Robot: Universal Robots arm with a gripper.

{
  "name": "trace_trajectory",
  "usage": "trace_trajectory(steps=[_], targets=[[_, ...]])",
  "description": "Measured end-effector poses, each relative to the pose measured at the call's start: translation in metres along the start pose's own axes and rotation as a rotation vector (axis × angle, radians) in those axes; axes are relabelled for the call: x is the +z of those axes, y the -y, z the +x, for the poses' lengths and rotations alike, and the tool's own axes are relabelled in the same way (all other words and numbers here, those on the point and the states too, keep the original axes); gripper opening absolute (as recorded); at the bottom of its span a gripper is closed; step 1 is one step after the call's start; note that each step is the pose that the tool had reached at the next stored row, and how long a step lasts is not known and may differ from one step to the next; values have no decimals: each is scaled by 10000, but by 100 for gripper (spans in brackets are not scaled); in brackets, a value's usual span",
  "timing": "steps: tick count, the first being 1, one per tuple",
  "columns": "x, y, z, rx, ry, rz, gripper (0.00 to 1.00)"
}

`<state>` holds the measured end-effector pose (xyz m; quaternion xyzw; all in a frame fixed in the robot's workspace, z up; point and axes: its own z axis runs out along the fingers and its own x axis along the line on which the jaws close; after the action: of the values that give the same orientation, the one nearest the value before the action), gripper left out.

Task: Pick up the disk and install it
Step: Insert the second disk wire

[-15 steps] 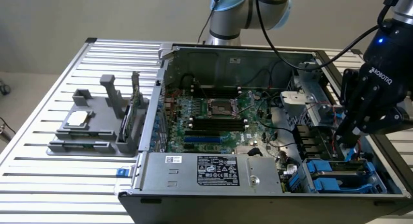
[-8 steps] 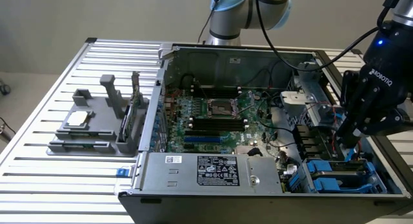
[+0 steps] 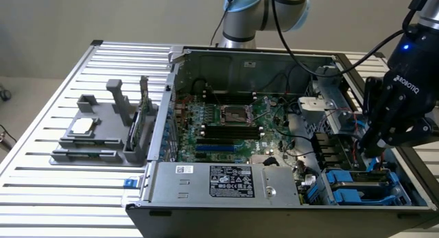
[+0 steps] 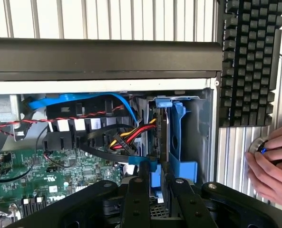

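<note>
While my gripper [image 4: 154, 183] is empty over the disk bay, any tilt could jam it against those cables [image 4: 126, 137].

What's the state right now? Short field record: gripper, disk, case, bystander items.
gripper: inside the open PC case, at the drive bay on the exterior view's right
grip: fingers partly open, empty
disk: on edge in its blue carrier, sitting in the bay
motherboard: exposed, CPU socket visible
power supply: grey box along the case's near edge
outside case: keyboard; a hand on a knob
</note>
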<state>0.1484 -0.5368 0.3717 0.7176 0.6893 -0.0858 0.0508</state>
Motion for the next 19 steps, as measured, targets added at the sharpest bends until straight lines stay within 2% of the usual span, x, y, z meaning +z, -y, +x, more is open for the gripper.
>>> trace_trajectory(steps=[7,16,17,18,19], targets=[[54,2,10,-33,3,-10,25],[67,1,10,-107,6,-25,25],[68,1,9,-118,5,-27,23],[68,1,9,-130,6,-29,16],[69,1,8,-141,6,-32,16]])
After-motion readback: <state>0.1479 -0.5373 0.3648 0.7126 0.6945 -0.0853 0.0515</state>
